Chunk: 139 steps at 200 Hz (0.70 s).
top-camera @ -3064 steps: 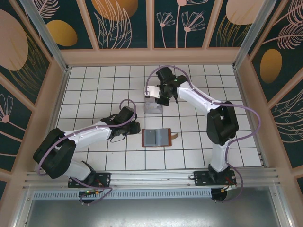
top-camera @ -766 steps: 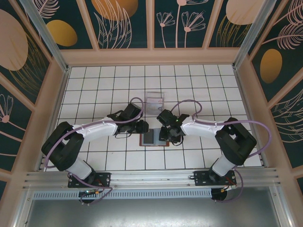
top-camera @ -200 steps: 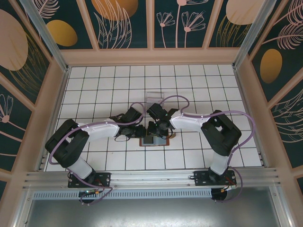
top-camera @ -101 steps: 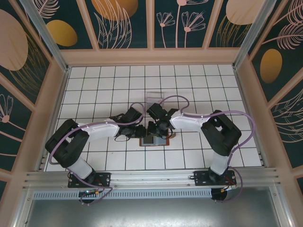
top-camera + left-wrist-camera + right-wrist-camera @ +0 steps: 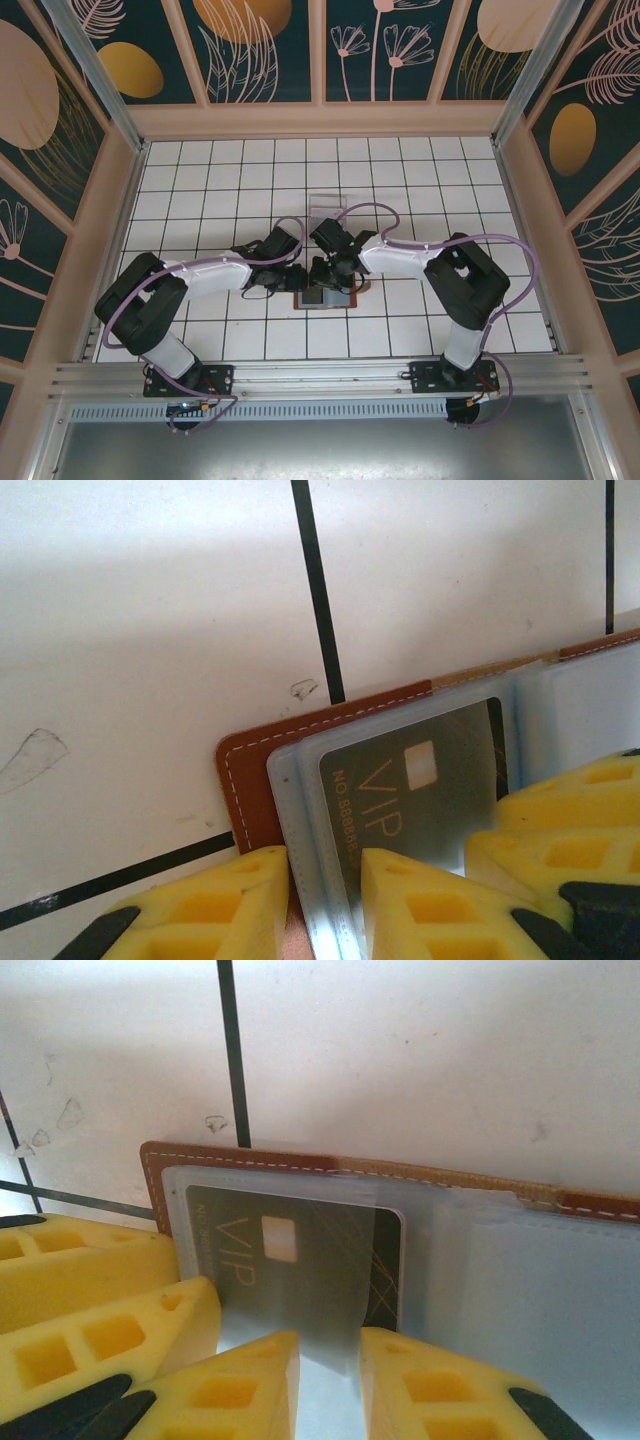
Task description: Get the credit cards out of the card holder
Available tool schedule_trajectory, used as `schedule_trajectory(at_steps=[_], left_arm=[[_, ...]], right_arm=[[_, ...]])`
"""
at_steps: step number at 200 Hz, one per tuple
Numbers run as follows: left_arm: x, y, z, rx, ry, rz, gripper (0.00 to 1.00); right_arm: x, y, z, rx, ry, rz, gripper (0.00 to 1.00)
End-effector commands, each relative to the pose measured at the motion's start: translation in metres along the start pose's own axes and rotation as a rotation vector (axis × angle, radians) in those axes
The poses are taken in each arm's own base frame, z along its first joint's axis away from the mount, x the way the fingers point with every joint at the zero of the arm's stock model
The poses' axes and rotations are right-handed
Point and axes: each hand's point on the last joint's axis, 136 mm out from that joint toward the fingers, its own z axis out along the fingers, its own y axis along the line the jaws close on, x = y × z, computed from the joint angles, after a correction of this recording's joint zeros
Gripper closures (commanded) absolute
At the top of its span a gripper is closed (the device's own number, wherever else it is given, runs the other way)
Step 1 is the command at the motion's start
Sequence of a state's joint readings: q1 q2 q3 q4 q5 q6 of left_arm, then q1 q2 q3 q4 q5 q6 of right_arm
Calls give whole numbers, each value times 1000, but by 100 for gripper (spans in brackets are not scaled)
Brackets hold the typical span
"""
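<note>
The card holder (image 5: 336,298) lies open on the tiles, reddish-brown leather (image 5: 250,780) outside and clear blue-grey sleeves inside. A dark grey credit card (image 5: 425,795) marked VIP sits in the left sleeve, its right edge (image 5: 388,1260) poking out. My left gripper (image 5: 302,280) straddles the holder's left edge, with leather and sleeve edges between its yellow fingertips (image 5: 322,858). My right gripper's fingers stand apart over the card's sleeve.
A clear plastic tray (image 5: 327,204) stands two tiles behind the holder, partly hidden by the right arm's cable. Both wrists crowd the holder's far-left corner. The left gripper's fingers (image 5: 90,1280) sit close beside the right gripper's.
Nothing has visibly moved over the last second. Before that, the right gripper came from the clear tray to the holder, and the left gripper moved onto its left edge.
</note>
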State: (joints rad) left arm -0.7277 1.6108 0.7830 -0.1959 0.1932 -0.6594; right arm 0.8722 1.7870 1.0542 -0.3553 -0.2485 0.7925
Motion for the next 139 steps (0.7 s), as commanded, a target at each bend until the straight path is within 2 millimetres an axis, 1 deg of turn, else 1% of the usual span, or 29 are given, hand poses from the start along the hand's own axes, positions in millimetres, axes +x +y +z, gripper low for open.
schedule_trajectory(at_steps=[1,28,35,47,70,103,139], left_arm=[[12,10,0,-39,29,-13,72],[9,9,-5,-43,17,-9,71],[8,9,-6,-45,13,-8,70],[6,8,-8,-46,8,-4,70],[4,6,-11,-44,2,0,70],[4,4,-11,-39,6,-1,70],[5,1,-11,-27,15,3,70]], right_arm=[[7,9,6,-47,24,-13,76],[8,-19,10,99,21,-1,76],[9,-25,9,128,19,0,76],[9,-29,7,151,14,-2,76],[8,-28,2,156,5,-5,76],[3,-22,-5,150,-12,-11,76],[-1,-2,-15,65,-32,-21,76]])
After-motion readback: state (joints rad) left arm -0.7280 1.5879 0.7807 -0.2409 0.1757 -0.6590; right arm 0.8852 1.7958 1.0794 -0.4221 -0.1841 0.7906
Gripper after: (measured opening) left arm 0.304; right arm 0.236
